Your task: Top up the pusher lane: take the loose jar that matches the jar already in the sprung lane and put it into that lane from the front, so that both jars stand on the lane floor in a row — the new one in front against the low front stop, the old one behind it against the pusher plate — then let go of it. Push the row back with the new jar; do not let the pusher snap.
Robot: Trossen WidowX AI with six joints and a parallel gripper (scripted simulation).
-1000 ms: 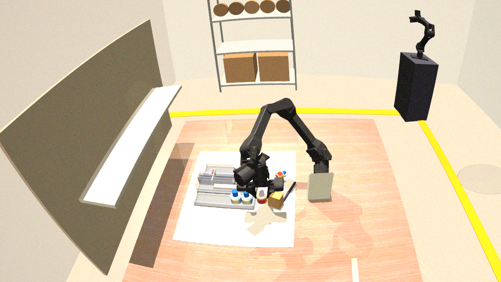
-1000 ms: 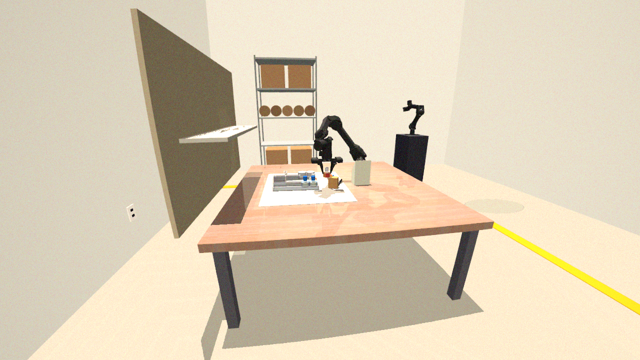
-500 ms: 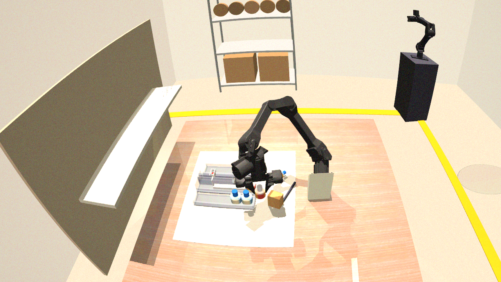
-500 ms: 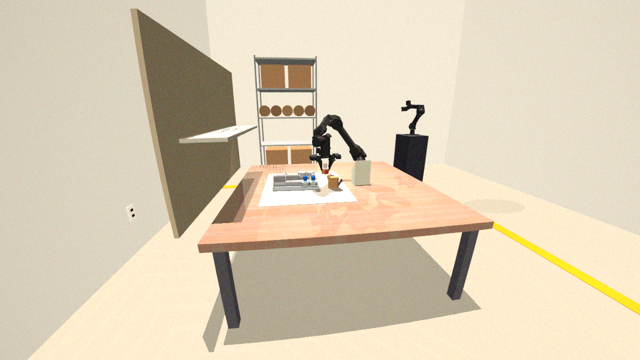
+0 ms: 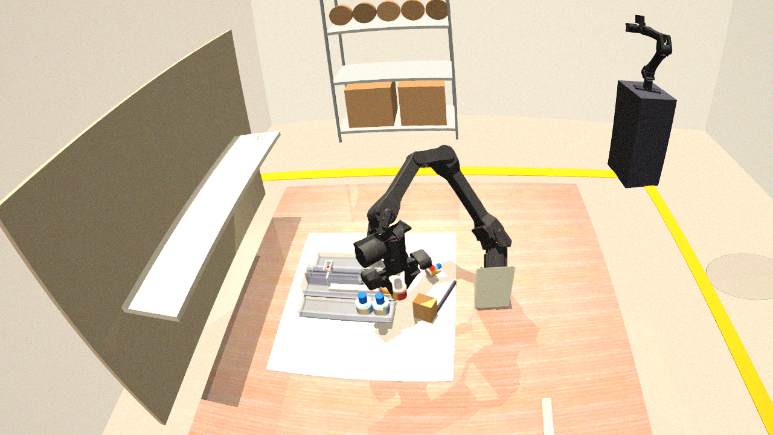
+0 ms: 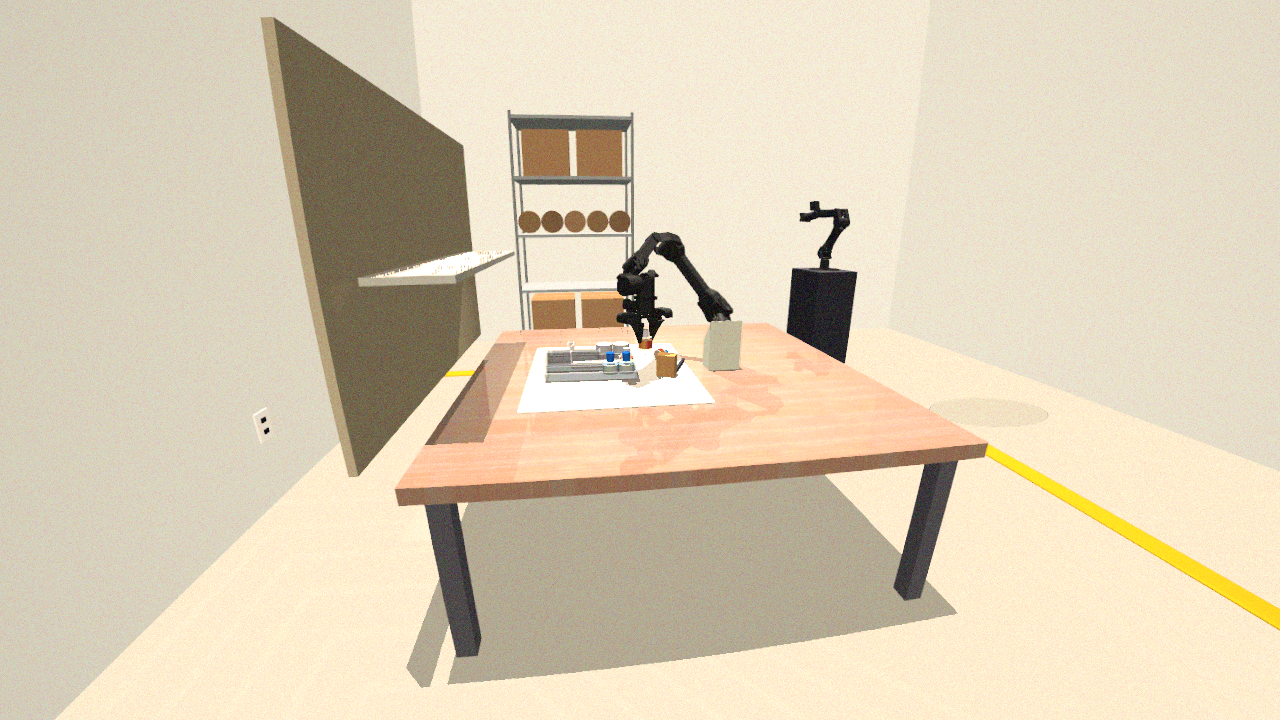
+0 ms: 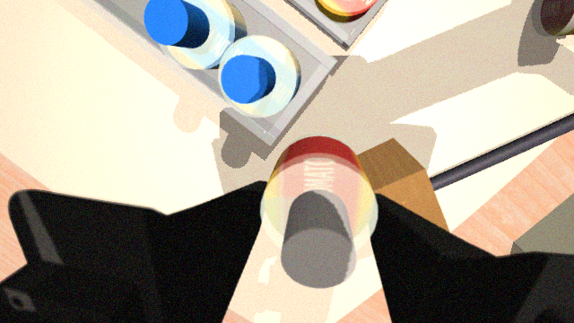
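My gripper (image 5: 398, 284) (image 6: 646, 338) (image 7: 317, 196) is shut on an upright jar with a grey cap and red label. The held jar (image 5: 399, 292) (image 6: 645, 343) (image 7: 318, 168) is in the air, just outside the front ends of the lanes. In the wrist view its label shows part of a word, "MAT". The sprung middle lane (image 7: 343, 39) has a jar with a red and yellow label (image 7: 347, 8) at its front end. In the top view my gripper mostly hides that jar. The pusher plate cannot be made out clearly.
Two blue-capped jars (image 5: 363, 307) (image 5: 381, 307) stand in the near lane (image 5: 330, 309). A wooden block (image 5: 424, 308) (image 6: 665, 364) (image 7: 404, 184) and a dark rod (image 5: 446, 295) (image 7: 502, 155) lie right of the lanes. A blue-capped, red-labelled jar (image 5: 432, 270) lies behind. A grey-green panel (image 5: 494, 287) (image 6: 724, 345) stands right.
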